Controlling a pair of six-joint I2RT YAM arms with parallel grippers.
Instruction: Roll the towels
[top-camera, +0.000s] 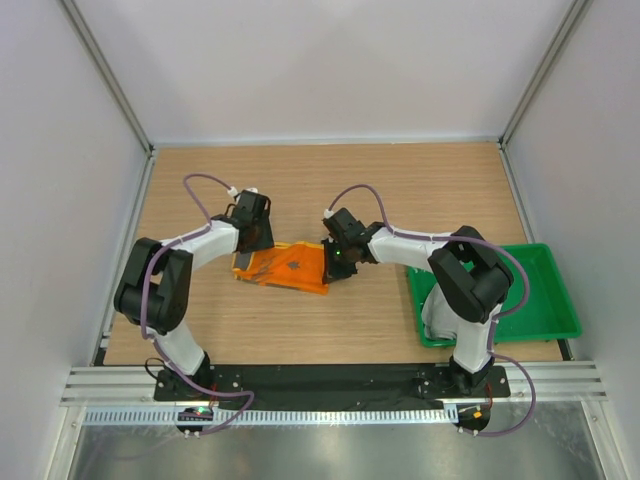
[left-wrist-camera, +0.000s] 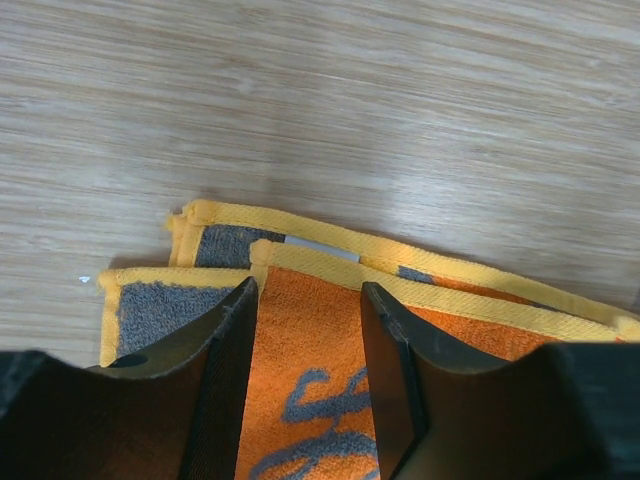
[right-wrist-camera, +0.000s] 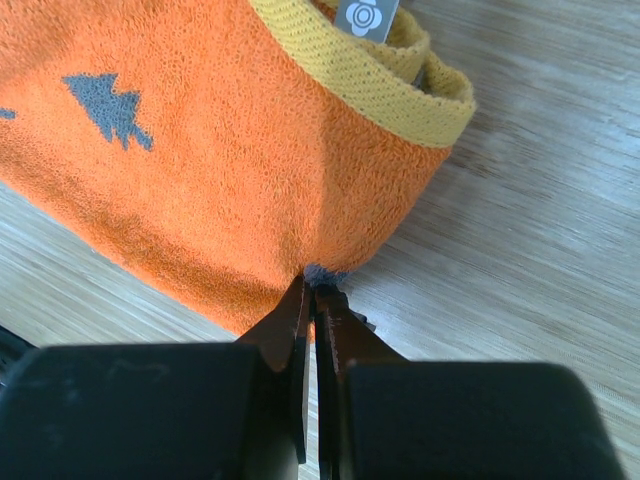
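Right fingers (right-wrist-camera: 288, 325) are clamped on the orange-backed towel (top-camera: 290, 266); my left fingers (left-wrist-camera: 225, 350) stand apart, straddling its other end on the desk (top-camera: 400, 180). Green tray (top-camera: 545, 300) sits far right, partly hidden by my arm.

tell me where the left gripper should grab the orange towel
Probably the orange towel at its left end: pinch the top flap just behind the yellow hem, coming down from above. Layers lie flat there, the left gripper straddles that flap, and the right gripper pinches the opposite fold.

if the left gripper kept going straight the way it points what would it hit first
The left gripper would most likely meet the orange towel just ahead of it; depth is unclear.
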